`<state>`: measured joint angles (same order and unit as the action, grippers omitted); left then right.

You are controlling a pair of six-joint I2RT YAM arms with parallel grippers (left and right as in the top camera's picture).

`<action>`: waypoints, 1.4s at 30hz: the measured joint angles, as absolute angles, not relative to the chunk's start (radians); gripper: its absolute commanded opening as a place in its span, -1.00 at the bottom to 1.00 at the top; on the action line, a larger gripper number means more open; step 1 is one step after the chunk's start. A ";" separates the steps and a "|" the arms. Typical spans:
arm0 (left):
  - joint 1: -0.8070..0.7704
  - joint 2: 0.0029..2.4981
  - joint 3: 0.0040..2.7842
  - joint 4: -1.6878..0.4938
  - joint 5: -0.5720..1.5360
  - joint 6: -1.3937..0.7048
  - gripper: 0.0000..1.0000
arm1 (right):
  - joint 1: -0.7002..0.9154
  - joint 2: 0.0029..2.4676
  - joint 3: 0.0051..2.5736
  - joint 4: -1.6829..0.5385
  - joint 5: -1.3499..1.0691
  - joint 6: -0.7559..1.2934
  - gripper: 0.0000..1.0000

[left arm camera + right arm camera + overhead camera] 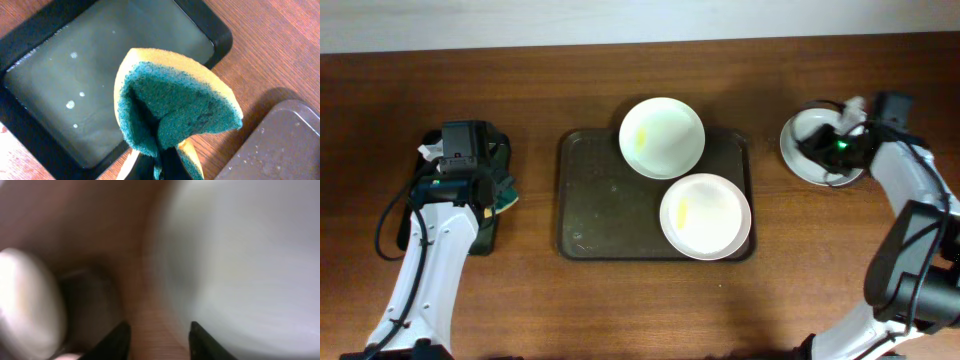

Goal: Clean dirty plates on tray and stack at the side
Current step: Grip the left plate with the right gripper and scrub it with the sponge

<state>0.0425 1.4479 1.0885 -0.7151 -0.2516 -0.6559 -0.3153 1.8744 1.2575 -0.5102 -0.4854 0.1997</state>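
Two white plates with yellow smears lie on the dark brown tray [595,200]: one at its far edge [662,137], one at its near right corner [705,215]. A third plate [792,150] lies on the table to the right of the tray. My right gripper [823,145] is over it, open and empty. In the blurred right wrist view its fingers [160,335] hang above bare wood at the left edge of that plate [250,255]. My left gripper [160,167] is shut on a folded green and yellow sponge [175,107].
A small black tray [95,70] with water droplets sits at the table's left, under the sponge and the left arm [485,235]. A corner of the brown tray [280,145] shows in the left wrist view. The table's far edge meets a white wall.
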 measured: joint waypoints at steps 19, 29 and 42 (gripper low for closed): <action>0.043 1.448 1.089 -0.714 -0.205 -0.656 -1.00 | 0.267 2.059 1.274 -0.140 -0.092 0.292 -0.82; -0.047 1.448 1.089 -0.653 -0.157 -0.565 -1.00 | 0.406 1.996 1.277 -0.419 -0.384 0.290 -0.09; -0.155 1.499 1.089 -0.645 -0.059 -0.538 -1.00 | 0.498 2.028 1.276 -0.350 -0.165 0.287 -0.35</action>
